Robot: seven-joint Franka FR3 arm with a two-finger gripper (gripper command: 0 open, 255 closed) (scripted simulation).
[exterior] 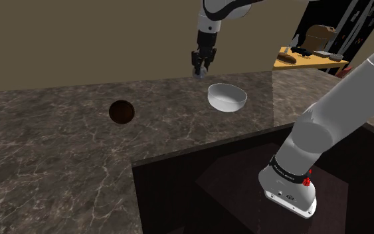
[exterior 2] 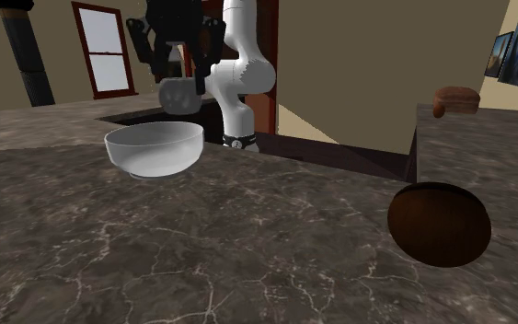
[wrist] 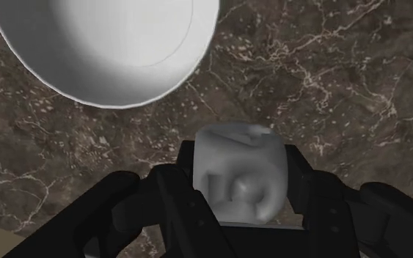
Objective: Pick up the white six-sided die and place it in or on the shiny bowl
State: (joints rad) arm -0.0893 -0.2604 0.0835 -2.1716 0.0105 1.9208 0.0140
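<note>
1. Marbled dark stone made up the worktop [exterior: 46, 153], veined in pale lines.
2. A white arm [exterior: 325, 133] rose from the dark stand [exterior: 198, 193] in the shoulder view's lower right and reached up and left.
3. Its black tool [exterior: 200, 70] hung above the worktop, clasped on a greyish-white die [wrist: 241, 172] with rounded corners and shallow hollows on its faces.
4. The die was off the worktop, pinched between both fingers [wrist: 186, 190].
5. The wrist view showed bare stone under the die, with the bowl's rim just beside it.
6. The bowl [exterior 2: 155, 158], pale and glossy, stood upright on the worktop, near the stand's edge.
7. A dark brown round thing [exterior: 121, 112] sat well apart from the bowl, towards the shoulder view's left.
8. A yellowish shelf [exterior: 305, 63] with small dark things on it stood behind the arm in the shoulder view.
9. The second exterior view showed a red-framed window [exterior 2: 105, 46], a blue picture [exterior 2: 510, 55] on the wall and a brown lump [exterior 2: 456, 98] at the worktop's far end.
10. A dark band [exterior: 286, 169] on the arm's base carried small pale lettering, too small to read, with red marks beside it.
</note>
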